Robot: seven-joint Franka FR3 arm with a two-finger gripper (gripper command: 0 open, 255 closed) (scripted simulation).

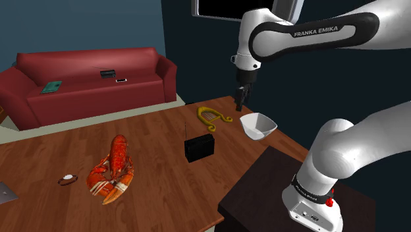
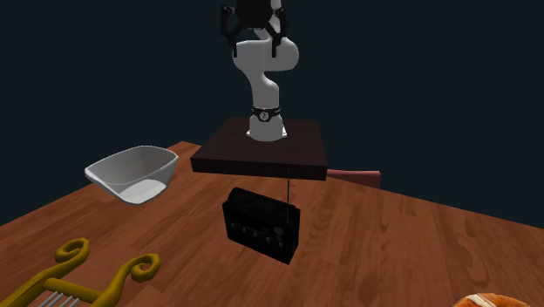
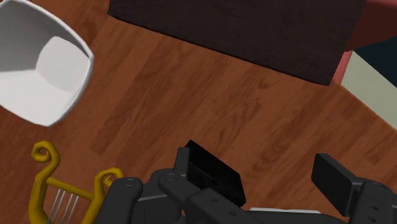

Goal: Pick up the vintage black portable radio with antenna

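- On the wooden table (image 1: 158,191), near its middle in the shoulder view, the black radio (image 1: 199,146) stands upright, its thin antenna (image 2: 288,187) pointing up
- To the shoulder view's right of it sits a white bowl (image 1: 257,125); a golden harp (image 1: 212,116) lies farther back, and a red lobster (image 1: 113,173) lies to the left
- The tool (image 1: 240,103) hangs high above the table, roughly over the radio, fingers spread and clasping nothing
- Far left stands a red sofa (image 1: 92,82)
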